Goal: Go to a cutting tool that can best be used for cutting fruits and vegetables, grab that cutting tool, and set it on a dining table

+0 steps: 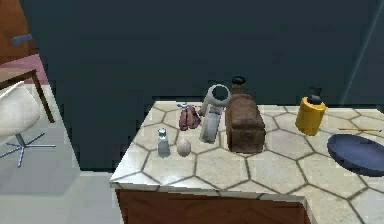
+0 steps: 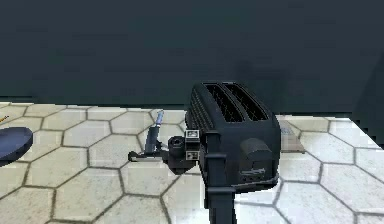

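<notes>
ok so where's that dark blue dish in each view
Forward view: dark blue dish at the right edge, below the yellow bottle.
Arm side view: dark blue dish at the left edge, well left of the black toaster.
Shared landmark: hexagon-tiled countertop beneath it.

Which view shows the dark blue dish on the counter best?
The forward view: the dark blue dish lies at its right edge, with a large part of its rounded outline visible. The arm side view catches just a small part of it at its left edge.
</notes>
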Robot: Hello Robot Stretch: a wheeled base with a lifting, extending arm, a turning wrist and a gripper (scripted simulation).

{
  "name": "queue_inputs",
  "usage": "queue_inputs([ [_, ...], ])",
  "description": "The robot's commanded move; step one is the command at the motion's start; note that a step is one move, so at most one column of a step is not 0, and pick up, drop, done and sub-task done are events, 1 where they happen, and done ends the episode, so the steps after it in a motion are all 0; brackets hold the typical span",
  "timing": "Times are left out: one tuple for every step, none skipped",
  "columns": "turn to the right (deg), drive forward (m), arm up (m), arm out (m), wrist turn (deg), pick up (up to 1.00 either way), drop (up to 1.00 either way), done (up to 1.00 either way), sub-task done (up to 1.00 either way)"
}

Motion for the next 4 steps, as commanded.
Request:
queue_inputs([
  [0.0,0.0,0.1,0.0,0.0,0.0,0.0,0.0,0.0],
  [0.0,0.0,0.06,0.0,0.0,0.0,0.0,0.0,0.0],
  [0.0,0.0,0.0,0.0,-45.0,0.0,0.0,0.0,0.0],
  [0.0,0.0,0.0,0.0,-45.0,0.0,0.0,0.0,0.0],
])
